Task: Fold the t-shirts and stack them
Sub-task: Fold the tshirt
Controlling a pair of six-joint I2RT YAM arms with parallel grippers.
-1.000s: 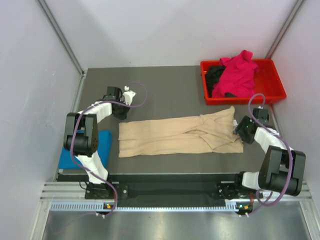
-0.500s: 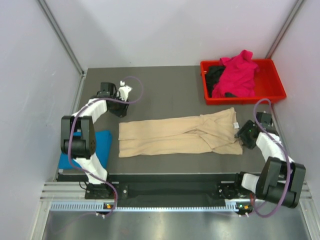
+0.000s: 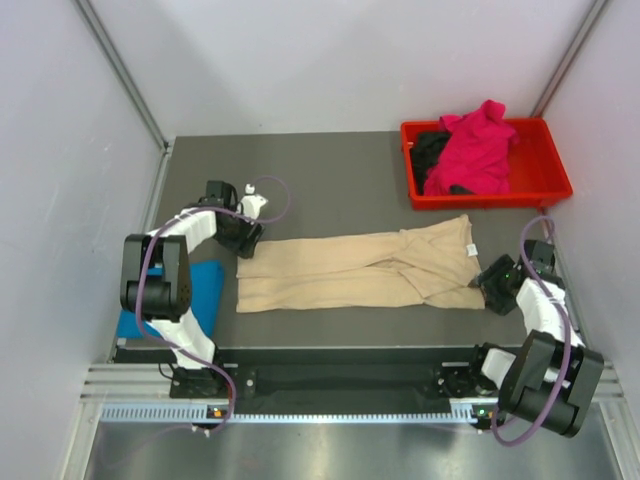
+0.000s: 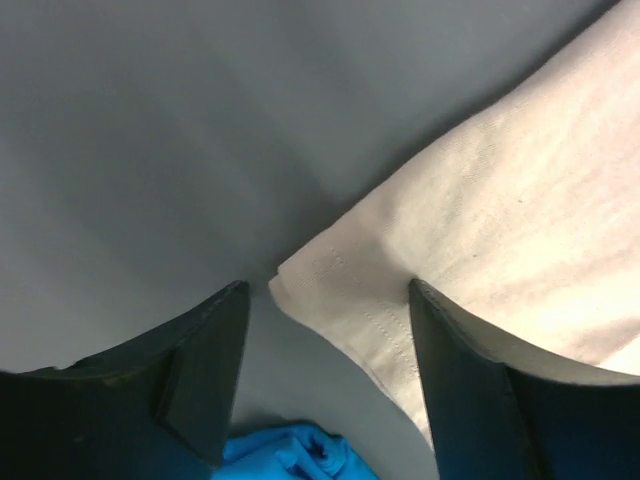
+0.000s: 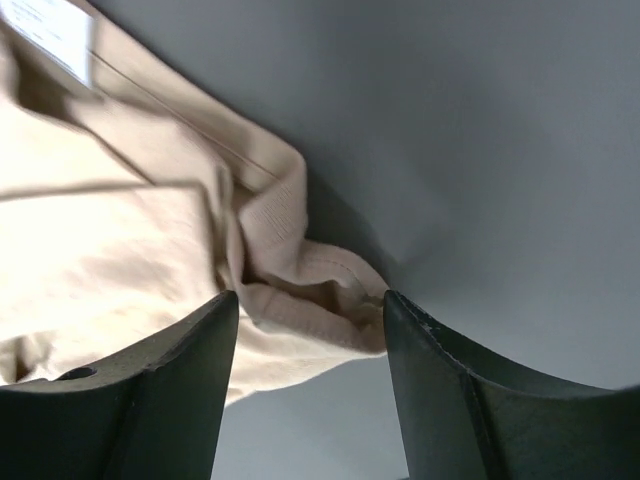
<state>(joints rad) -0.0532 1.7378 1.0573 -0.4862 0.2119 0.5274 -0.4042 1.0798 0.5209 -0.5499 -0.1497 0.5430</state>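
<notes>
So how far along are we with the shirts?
Done: blue t-shirt looks folded by the left arm's base. In hand: beige t-shirt is folded into a long strip; left gripper and right gripper hang open over its ends. Left: its crosswise folds, stacking, then pink t-shirt and black t-shirt in the red tray.

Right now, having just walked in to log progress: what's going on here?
Two robot arms are folding shirts. A beige-tan cloth t-shirt lies in a long folded strip. The left gripper is open at its far left corner, the right gripper open at its right end; neither grips it. A folded bright blue t-shirt lies by the left arm. A magenta-pink t-shirt and a black t-shirt lie crumpled in the red plastic tray.
</notes>
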